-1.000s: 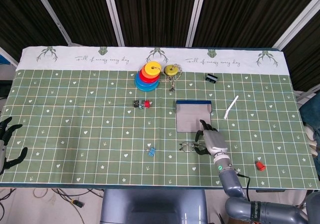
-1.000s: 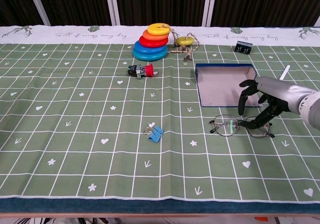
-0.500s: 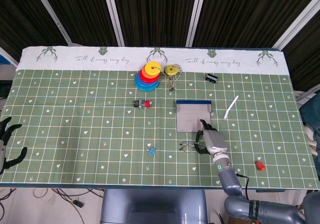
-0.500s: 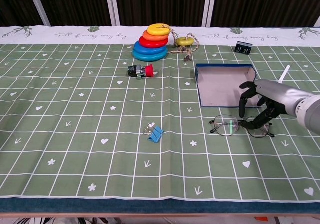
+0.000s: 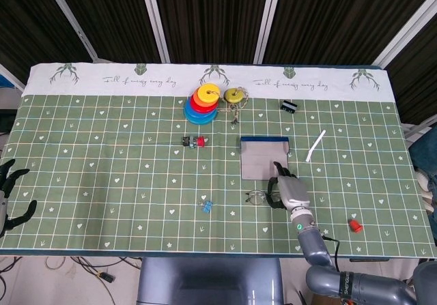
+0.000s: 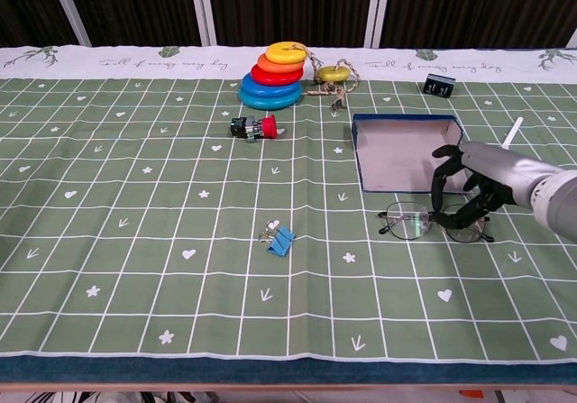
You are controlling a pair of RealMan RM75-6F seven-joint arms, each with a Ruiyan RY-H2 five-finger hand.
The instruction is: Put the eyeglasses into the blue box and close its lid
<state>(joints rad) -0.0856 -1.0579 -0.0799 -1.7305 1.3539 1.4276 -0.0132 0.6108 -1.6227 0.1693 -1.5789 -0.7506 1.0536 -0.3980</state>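
The eyeglasses (image 6: pixel 435 223) lie on the green table (image 6: pixel 135 241), just in front of the open blue box (image 6: pixel 406 153), at about 6 o'clock from it. The right hand (image 6: pixel 471 187) has its fingers curled down onto the right lens; it looks like it grips the frame, but I cannot tell for sure. The left hand (image 5: pixel 9 196) rests wide open at the table's 9 o'clock edge.

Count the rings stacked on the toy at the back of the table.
5 visible on the ring stack: two blue at the bottom, then red, orange, yellow on top. A separate yellow ring lies just right of it. More may be hidden.
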